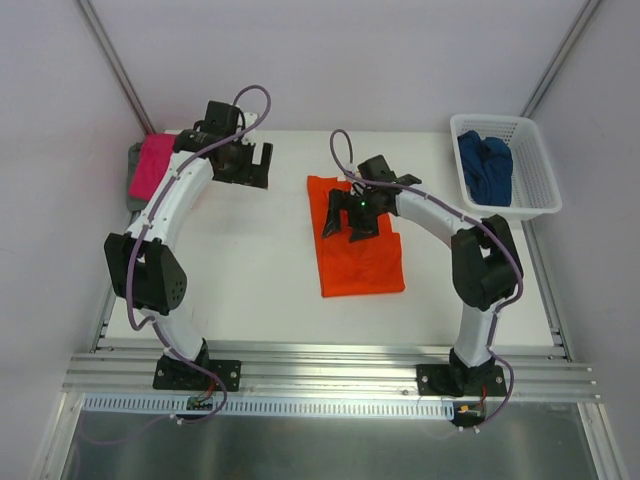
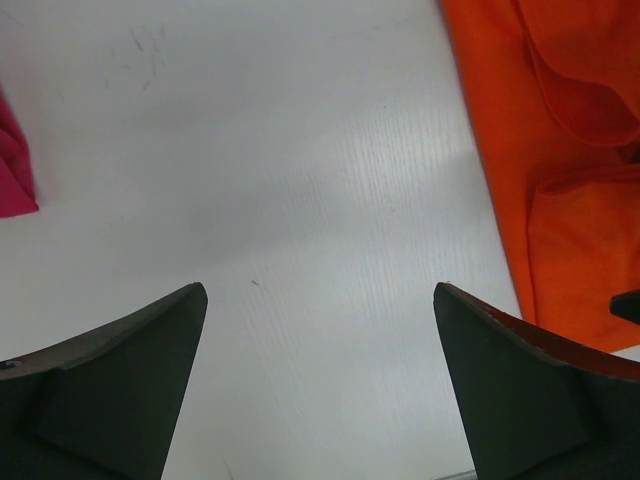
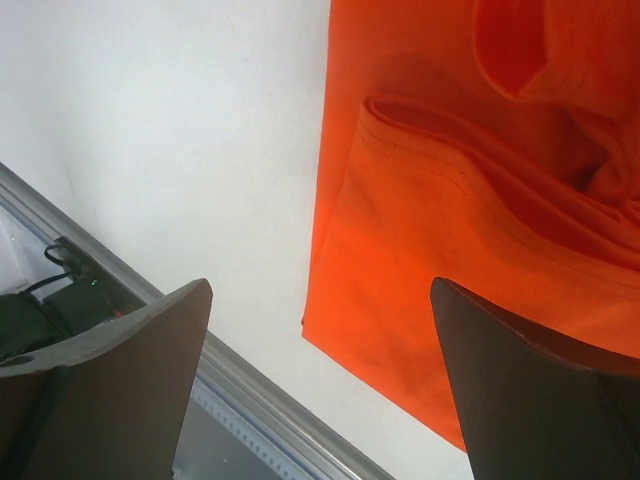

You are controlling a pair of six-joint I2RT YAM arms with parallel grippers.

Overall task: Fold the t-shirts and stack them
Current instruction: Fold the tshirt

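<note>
A bright orange t-shirt (image 1: 362, 258) lies partly folded in the middle of the table, with a folded sleeve layer on top (image 3: 470, 200). My right gripper (image 1: 346, 226) hovers open over its upper half; in the right wrist view my right gripper (image 3: 320, 295) holds nothing, above the shirt's corner. My left gripper (image 1: 264, 166) is open over bare table left of the orange shirt (image 2: 570, 190), and in the left wrist view my left gripper (image 2: 320, 300) is empty too. A magenta pink t-shirt (image 1: 152, 163) rests on a grey t-shirt (image 1: 132, 186) at the far left. A dark blue t-shirt (image 1: 485, 166) lies in the basket.
The white lattice basket (image 1: 536, 185) stands at the back right corner. A metal rail (image 1: 330, 365) runs along the table's near edge, also seen in the right wrist view as the rail (image 3: 250, 395). The pink shirt's edge (image 2: 14, 170) shows at the left of the left wrist view.
</note>
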